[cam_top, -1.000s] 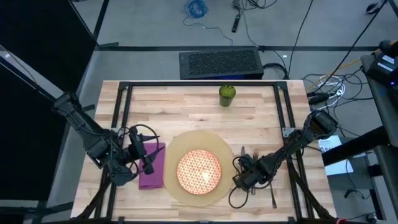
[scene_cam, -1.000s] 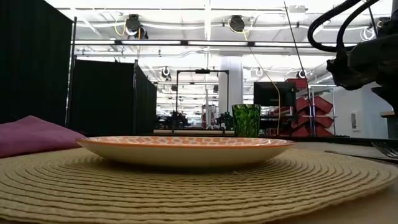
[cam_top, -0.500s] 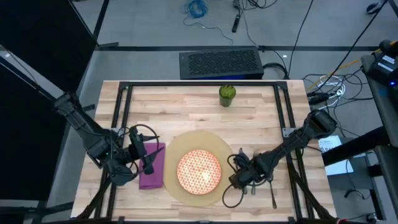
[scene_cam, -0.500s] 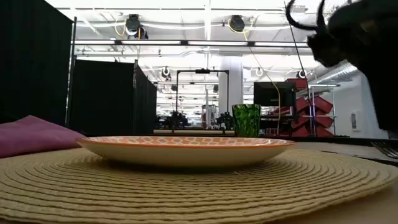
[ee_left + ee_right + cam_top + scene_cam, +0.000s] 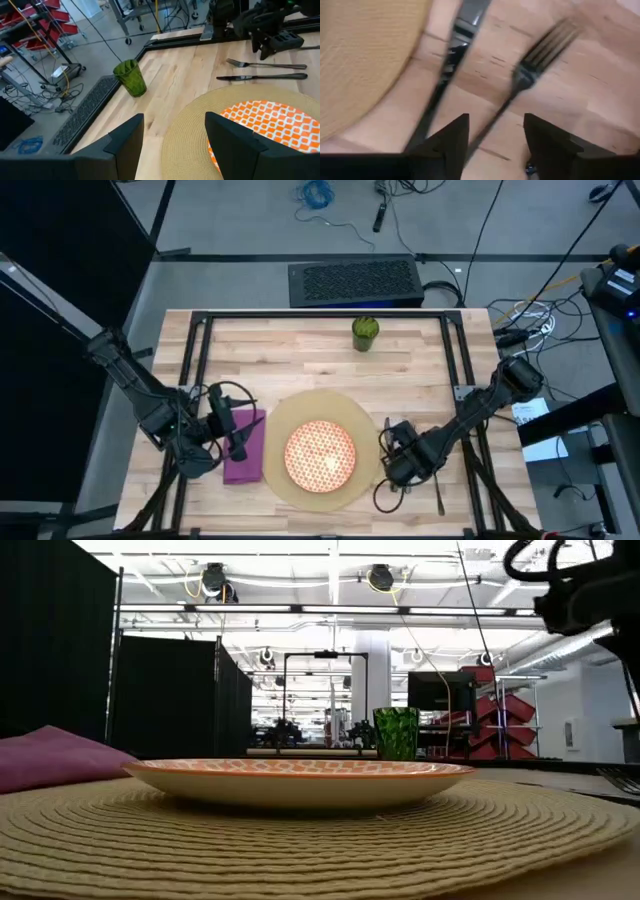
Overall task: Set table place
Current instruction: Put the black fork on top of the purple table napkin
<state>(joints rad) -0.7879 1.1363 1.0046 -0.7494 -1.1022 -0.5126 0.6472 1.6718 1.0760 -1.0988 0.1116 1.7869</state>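
The round tan place mat (image 5: 290,415) lies near the front of the wooden table (image 5: 300,350). A red-and-cream plate (image 5: 320,455) rests on it. A knife (image 5: 445,75) and a fork (image 5: 535,60) lie on the wood just right of the mat. My right gripper (image 5: 492,145) hovers open above them, and the fork's handle runs under the gap between its fingers. My left gripper (image 5: 236,436) stands open over a purple napkin (image 5: 245,455) left of the mat.
A green cup (image 5: 365,332) stands upright at the far middle of the table. Another piece of cutlery (image 5: 438,492) lies near the front right. A black bar frame (image 5: 200,370) runs along the table's edges. Bare wood stretches between cup and mat.
My right gripper has swung a little toward the mat, then back toward the table's right edge, and stands higher in the low view. It has stayed above the fork and knife, which have not moved.
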